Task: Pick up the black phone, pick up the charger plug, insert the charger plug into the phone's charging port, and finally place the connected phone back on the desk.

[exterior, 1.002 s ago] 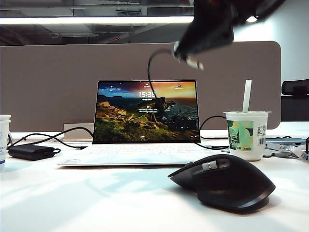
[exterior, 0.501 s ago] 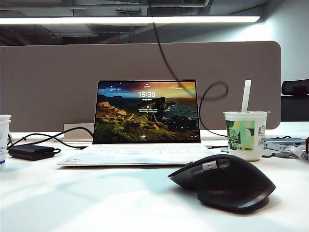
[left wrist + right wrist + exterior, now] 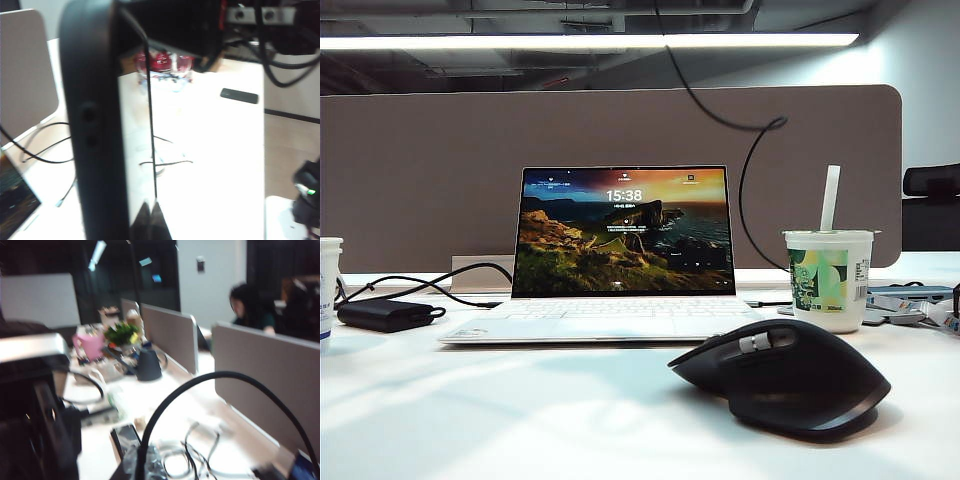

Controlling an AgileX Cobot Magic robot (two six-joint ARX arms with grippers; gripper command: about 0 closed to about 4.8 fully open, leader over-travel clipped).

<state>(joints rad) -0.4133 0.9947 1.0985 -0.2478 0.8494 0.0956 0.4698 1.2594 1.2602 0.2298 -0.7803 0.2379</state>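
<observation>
Exterior view showed neither gripper, only the cable (image 3: pixel 752 190) rising off the top edge at one o'clock above the laptop (image 3: pixel 620 250) and mouse (image 3: pixel 785 375) on the table (image 3: pixel 520 410). Left wrist view alone showed the black phone (image 3: pixel 100 125), edge-on and upright, gripped by the left gripper's jaws. Right wrist view showed only the cable's loop; the right gripper's jaws were closed, their contents unseen.

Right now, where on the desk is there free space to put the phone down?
The bare white desk in front of the laptop, left of the mouse, looks free. It is crowded on the right near the cup, and on the left near the power brick.
</observation>
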